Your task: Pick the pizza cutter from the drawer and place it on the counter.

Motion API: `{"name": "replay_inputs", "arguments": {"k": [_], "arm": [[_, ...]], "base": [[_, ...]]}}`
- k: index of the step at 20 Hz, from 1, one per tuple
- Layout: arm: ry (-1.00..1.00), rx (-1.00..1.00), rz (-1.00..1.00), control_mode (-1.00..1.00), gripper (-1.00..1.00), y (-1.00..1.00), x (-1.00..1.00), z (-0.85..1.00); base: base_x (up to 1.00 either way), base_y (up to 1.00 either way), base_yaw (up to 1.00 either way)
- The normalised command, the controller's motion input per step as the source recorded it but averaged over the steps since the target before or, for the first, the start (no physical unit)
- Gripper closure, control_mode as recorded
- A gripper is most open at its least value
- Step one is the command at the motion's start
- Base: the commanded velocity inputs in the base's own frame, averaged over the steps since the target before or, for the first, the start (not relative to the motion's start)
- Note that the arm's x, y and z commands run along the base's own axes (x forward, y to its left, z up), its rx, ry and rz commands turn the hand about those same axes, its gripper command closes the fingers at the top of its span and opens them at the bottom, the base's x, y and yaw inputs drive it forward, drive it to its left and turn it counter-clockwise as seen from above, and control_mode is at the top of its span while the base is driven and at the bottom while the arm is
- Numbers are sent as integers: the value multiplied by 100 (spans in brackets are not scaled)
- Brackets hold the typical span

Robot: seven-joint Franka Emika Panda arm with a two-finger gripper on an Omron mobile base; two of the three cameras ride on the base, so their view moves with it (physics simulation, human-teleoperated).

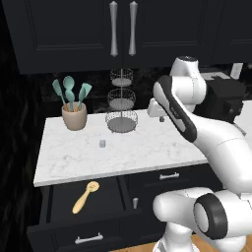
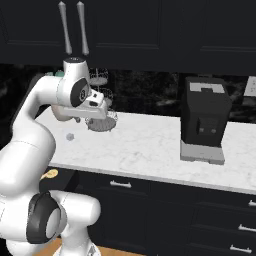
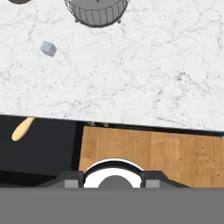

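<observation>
The tan-yellow pizza cutter (image 1: 84, 197) lies loose on the floor of the open black drawer (image 1: 88, 237), disc end toward the counter. In the hand view the pizza cutter (image 3: 22, 129) shows its handle just below the marble edge, inside the drawer (image 3: 43, 148). A bit of the pizza cutter (image 2: 49, 174) also peeks out beside the arm. My gripper (image 1: 161, 117) hangs above the white marble counter (image 1: 147, 147), up and to the right of the drawer, pointing down. The gripper (image 2: 77, 120) is open and holds nothing. Its fingertips (image 3: 72, 181) sit at the bottom of the hand view.
A beige pot of teal utensils (image 1: 75, 115), a tiered wire basket (image 1: 121, 120) and a small grey cube (image 1: 102, 143) stand on the counter's left part. A black coffee machine (image 2: 205, 117) stands to the right. Wood floor (image 3: 153, 153) lies below the counter edge.
</observation>
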Motion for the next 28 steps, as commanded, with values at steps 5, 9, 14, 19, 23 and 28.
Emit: {"name": "replay_inputs", "arguments": {"k": [5,9,14,19,23,28], "arm": [[0,0,0,-100,-100,0,-42,-9],[0,-1,0,-100,-100,0,-60,-49],[0,0,0,-100,-100,0,-23,-48],[0,0,4,-100,-100,0,-22,-55],[0,0,0,100,-100,0,0,0],[0,0,0,100,-100,0,0,0]], "base": [[0,0,0],[0,0,0],[0,0,0],[0,0,0],[-53,-1,18],[-63,-1,31]]}}
